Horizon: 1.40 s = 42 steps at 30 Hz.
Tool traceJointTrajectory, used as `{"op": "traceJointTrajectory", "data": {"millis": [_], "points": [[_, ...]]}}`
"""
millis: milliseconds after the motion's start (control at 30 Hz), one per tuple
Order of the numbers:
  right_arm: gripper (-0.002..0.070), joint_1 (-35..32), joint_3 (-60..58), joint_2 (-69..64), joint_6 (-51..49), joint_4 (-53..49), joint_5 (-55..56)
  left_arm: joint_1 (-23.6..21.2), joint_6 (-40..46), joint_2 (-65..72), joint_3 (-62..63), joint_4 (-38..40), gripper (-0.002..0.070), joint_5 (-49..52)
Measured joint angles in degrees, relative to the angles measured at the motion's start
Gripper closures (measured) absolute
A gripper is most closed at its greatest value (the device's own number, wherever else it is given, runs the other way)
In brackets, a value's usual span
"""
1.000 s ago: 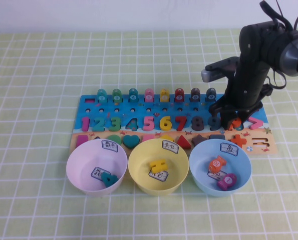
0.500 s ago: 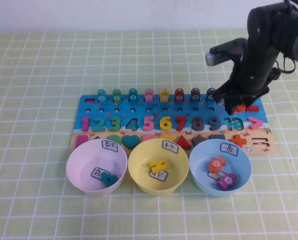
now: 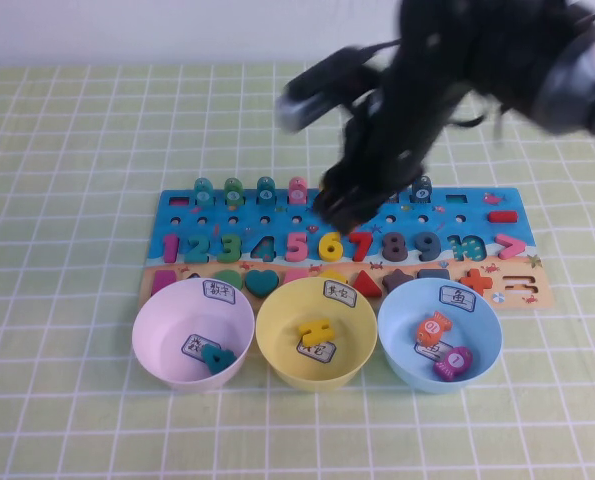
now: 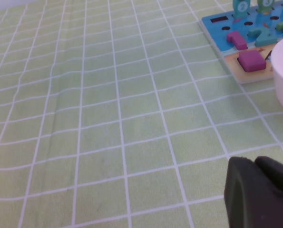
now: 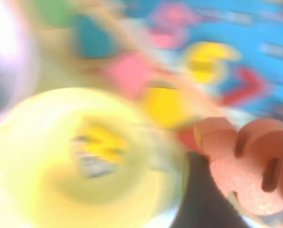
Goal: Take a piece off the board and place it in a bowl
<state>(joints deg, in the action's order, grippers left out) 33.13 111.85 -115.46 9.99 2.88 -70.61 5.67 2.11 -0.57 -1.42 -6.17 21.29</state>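
While my right claw [image 3: 345, 212] hangs blurred above the middle of the board [image 3: 177, 272], near the red 7, it is clamped on the orange "10" piece [image 5: 246, 164], which shows close up in the right wrist view. On the worktop [image 3: 67, 150], the pink-lilac bowl [image 3: 157, 322] sits at my left end of the bowl row. My left claw [image 4: 258, 192] hangs over bare worktop beside the board; I cannot tell its opening.

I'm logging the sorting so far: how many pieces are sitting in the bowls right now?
4. One teal piece in the pink bowl, one yellow piece in the yellow bowl, and one orange plus one magenta piece in the blue bowl.
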Motion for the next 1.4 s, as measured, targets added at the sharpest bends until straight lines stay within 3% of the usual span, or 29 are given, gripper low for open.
{"op": "traceJointTrajectory", "data": {"millis": [267,533,767,833,967,1033,1133,1200,1267,1400], "points": [[0.0351,10.9,0.0,-4.2,7.7,2.7,0.5,0.0,0.0,0.0,0.0,0.0,0.0679,0.0],[0.0351,11.9,0.0,-8.3,19.3,16.1,10.1,0.0,0.0,0.0,0.0,0.0,0.0679,0.0],[0.0351,11.9,0.0,-10.5,23.6,19.9,12.2,0.0,0.0,0.0,0.0,0.0,0.0679,0.0],[0.0302,11.9,0.0,-10.5,24.6,20.1,11.9,0.0,0.0,0.0,0.0,0.0,0.0680,0.0],[0.0110,11.9,0.0,-10.5,25.3,20.3,12.1,0.0,0.0,0.0,0.0,0.0,0.0680,0.0],[0.0100,11.9,0.3,-10.5,25.3,20.4,11.6,0.0,0.0,0.0,0.0,0.0,0.0679,0.0],[0.0249,11.9,3.2,-10.1,22.6,20.7,7.5,0.0,0.0,0.0,0.0,0.0,0.0679,0.0],[0.0463,11.9,5.7,-8.8,19.6,20.0,3.8,0.0,0.0,0.0,0.0,0.0,0.0679,0.0],[0.0580,11.9,7.3,-6.8,17.1,18.9,1.7,0.0,0.0,0.0,0.0,0.0,0.0679,0.0],[0.0672,11.2,5.8,0.0,13.4,18.3,0.4,0.0,0.0,0.0,0.0,0.0,0.0679,0.0]]}}
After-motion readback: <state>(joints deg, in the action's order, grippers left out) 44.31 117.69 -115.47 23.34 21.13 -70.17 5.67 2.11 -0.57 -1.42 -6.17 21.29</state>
